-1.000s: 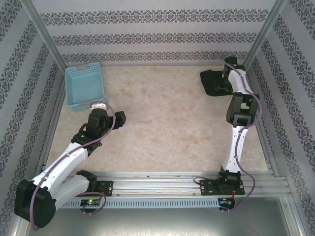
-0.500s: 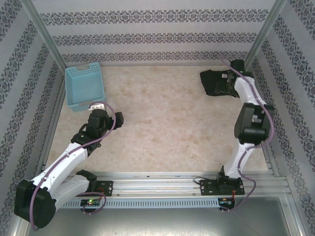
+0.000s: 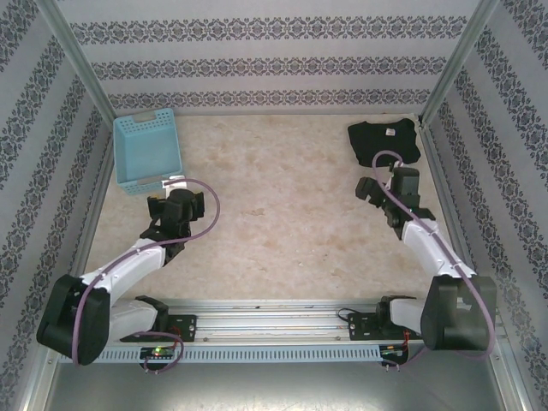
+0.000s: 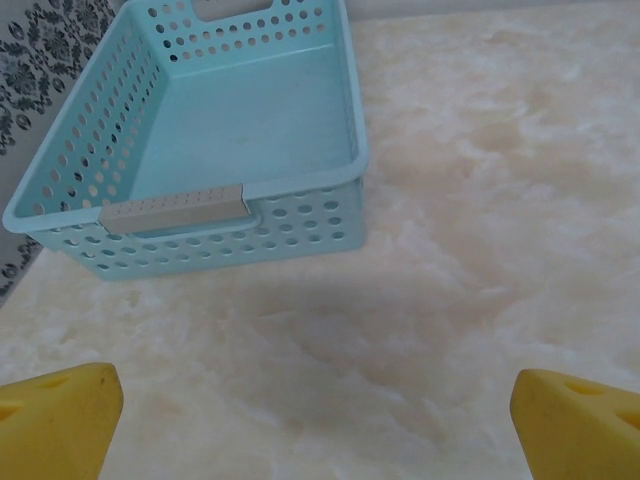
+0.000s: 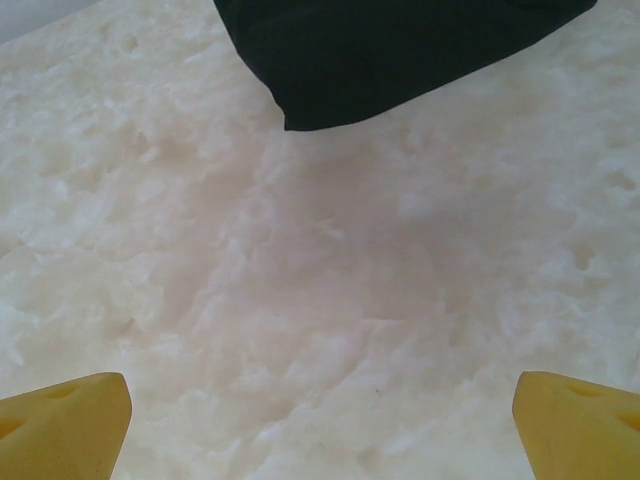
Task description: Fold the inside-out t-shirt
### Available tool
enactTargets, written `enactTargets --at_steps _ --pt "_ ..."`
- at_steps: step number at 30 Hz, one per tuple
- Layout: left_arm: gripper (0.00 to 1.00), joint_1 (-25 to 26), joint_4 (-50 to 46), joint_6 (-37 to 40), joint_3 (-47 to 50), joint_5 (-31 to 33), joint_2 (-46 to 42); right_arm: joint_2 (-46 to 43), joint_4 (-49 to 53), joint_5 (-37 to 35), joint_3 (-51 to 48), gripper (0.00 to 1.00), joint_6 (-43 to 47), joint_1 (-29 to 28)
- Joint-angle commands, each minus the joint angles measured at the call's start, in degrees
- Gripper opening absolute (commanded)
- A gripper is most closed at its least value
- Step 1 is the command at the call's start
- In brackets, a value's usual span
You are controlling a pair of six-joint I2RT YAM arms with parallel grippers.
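The left end effector (image 4: 318,436) and right end effector (image 5: 320,432) both stand wide apart, empty, touching nothing. The plain black soft-fabric t-shirt (image 3: 384,139) lies far right on the beige marbled desk (image 3: 282,214), just beyond the right one.

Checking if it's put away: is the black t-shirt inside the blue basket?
No, the t-shirt lies on the table at far right, apart from the basket at far left.

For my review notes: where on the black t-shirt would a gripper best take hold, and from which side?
Probably the t-shirt's near corner, which points toward the open right gripper, approached from the near side. It lies as a flat bundle in the far right corner, walls close behind and beside it; that near edge is free.
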State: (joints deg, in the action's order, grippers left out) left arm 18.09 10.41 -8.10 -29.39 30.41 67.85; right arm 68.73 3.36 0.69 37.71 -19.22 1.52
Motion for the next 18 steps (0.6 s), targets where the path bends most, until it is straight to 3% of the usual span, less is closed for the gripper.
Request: enactTargets --at_steps 1,8,10,15,18 --pt "1.00 -1.33 9.66 6.27 1.55 2.48 1.36 -1.67 -13.42 -6.51 -4.47 0.98 2.79 -1.51" --pt "1.00 -5.91 23.73 8.75 7.09 -3.66 7.01 3.49 -17.39 -10.28 -5.31 0.98 7.66 -1.61" --pt "1.00 -6.64 28.53 10.20 7.91 -4.50 9.39 4.58 -21.70 -10.85 -7.55 0.98 8.62 -1.61" --pt "1.00 -9.17 34.60 11.64 9.23 -12.26 10.87 5.96 -31.83 -11.17 -12.53 0.98 10.95 -1.61" --pt "1.00 -11.37 43.23 11.16 11.58 -17.88 13.56 6.32 -38.85 -9.42 -14.70 0.98 12.09 -1.54"
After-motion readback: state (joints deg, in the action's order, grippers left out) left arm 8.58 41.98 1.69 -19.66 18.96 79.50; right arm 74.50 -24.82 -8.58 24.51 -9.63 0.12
